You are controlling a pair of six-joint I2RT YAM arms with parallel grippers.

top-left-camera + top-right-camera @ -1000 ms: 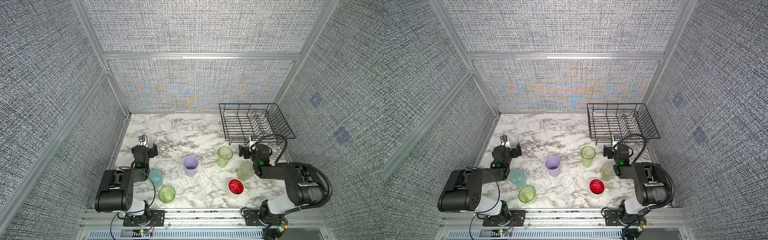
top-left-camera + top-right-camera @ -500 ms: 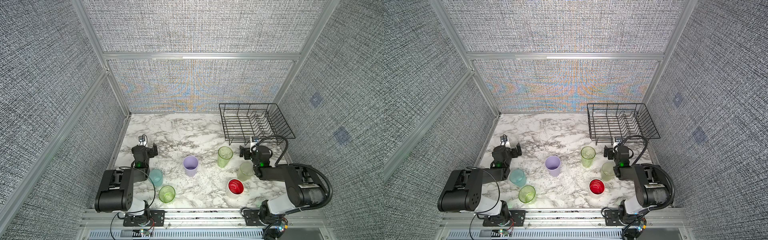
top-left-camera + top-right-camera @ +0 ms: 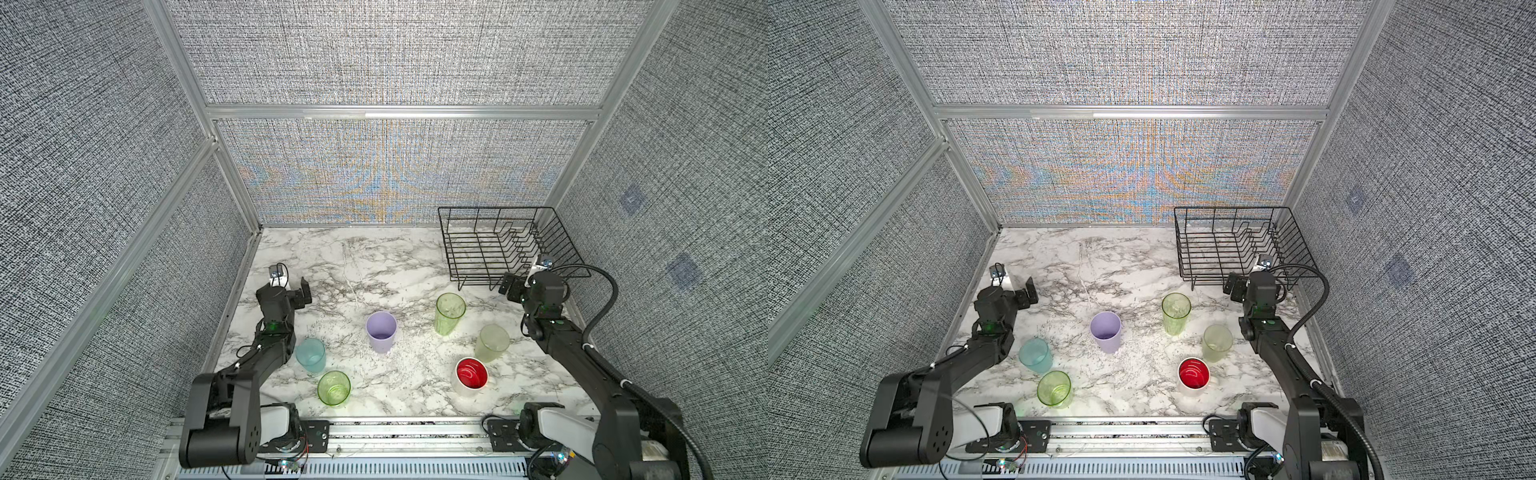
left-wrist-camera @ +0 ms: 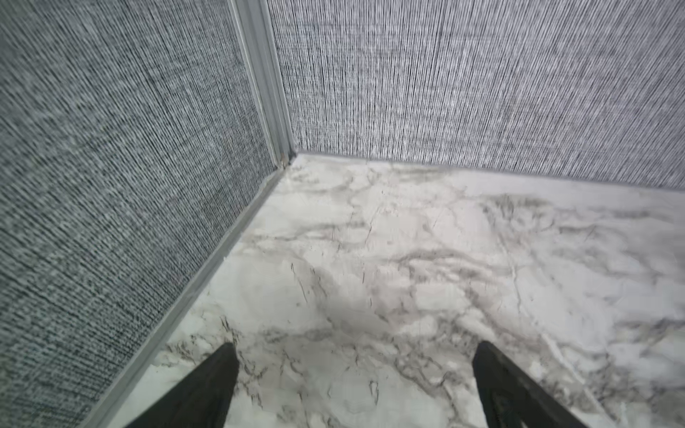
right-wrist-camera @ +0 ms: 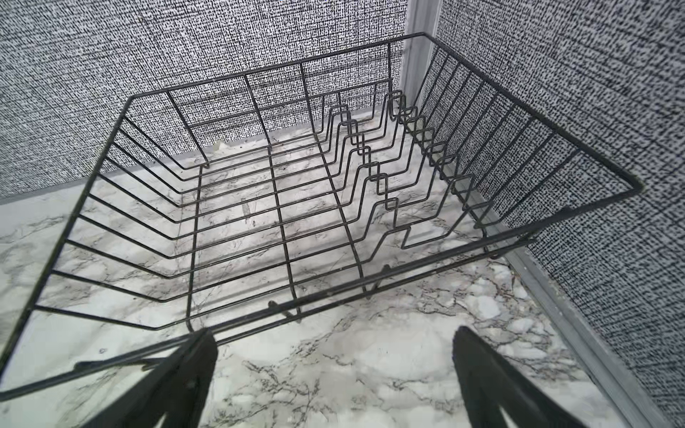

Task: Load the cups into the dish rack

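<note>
Top views: dish rack (image 3: 478, 208) empty, both jaws spread; a glancing approach could topple the tall green cup (image 3: 449, 313)

Bare marble tabletop (image 3: 374, 257) is stretching across the far left and middle, leaving the wide-spread left gripper (image 4: 354, 346) free passage up to the corner walls (image 4: 148, 148). Obstacles are dotting the near half: the light blue cup (image 3: 311, 354) is standing just beside the left arm (image 3: 266, 357), the frosted cup (image 3: 492, 343) near the right arm (image 3: 569, 349). The lilac cup (image 3: 381, 337), tall green cup (image 3: 449, 313), short green cup (image 3: 333, 387) and red-lined cup (image 3: 471, 374) are standing apart between them. The dish rack (image 3: 486, 257) is blocking the far right corner, its near rim lying just ahead of the spread right gripper (image 5: 332, 331).
</note>
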